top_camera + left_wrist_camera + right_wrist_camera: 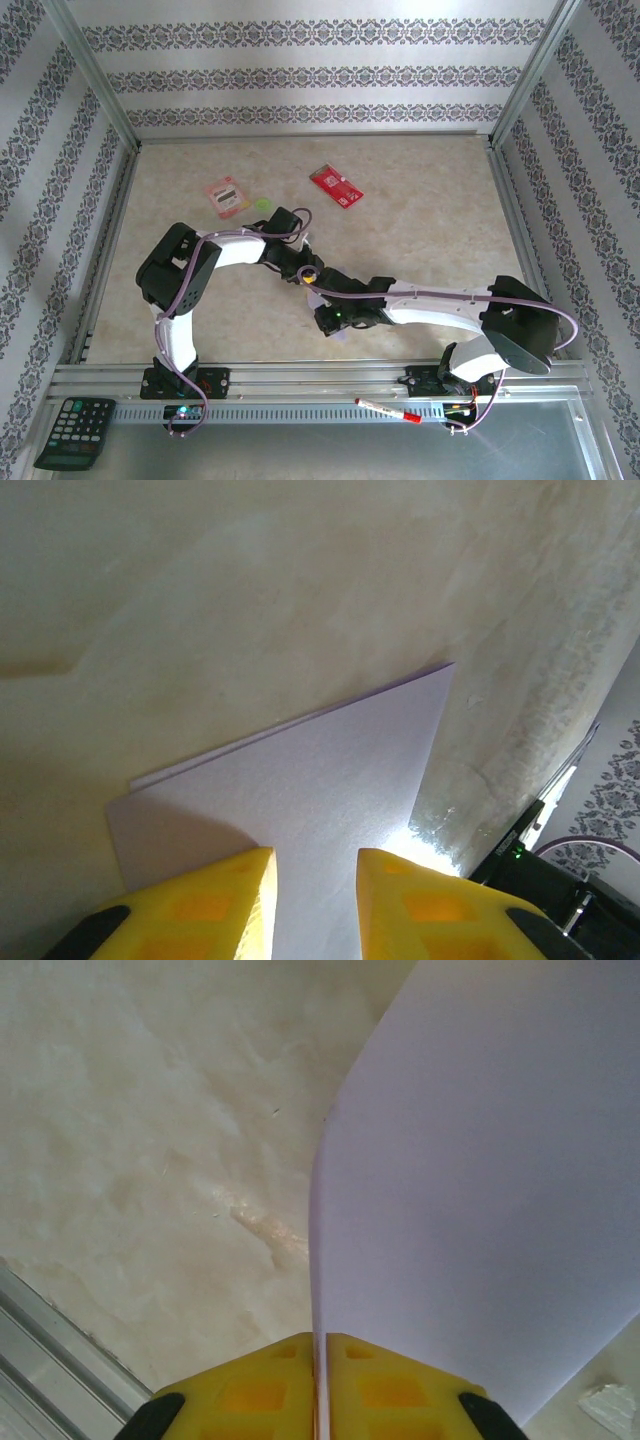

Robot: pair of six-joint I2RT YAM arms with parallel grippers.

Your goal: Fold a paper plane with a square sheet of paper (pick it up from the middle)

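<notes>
Beige marbled table [430, 240] inside an aluminium frame [95, 70]. The walls [300, 70] are papered in ornamented stripes. A red card [336, 186] and a pink packet [226, 196] lie well beyond both claws. Left claw [314, 860]: fingers narrowly parted, clamping nothing, above the near edge of the folded lilac sheet of paper [320, 770], which lies flat there. Its long edge runs diagonally, the sharp corner pointing ahead and to the claw's right. Right claw [320, 1338]: pinched on the sheet's edge, the paper rising ahead of the fingers, bowed rightward.
</notes>
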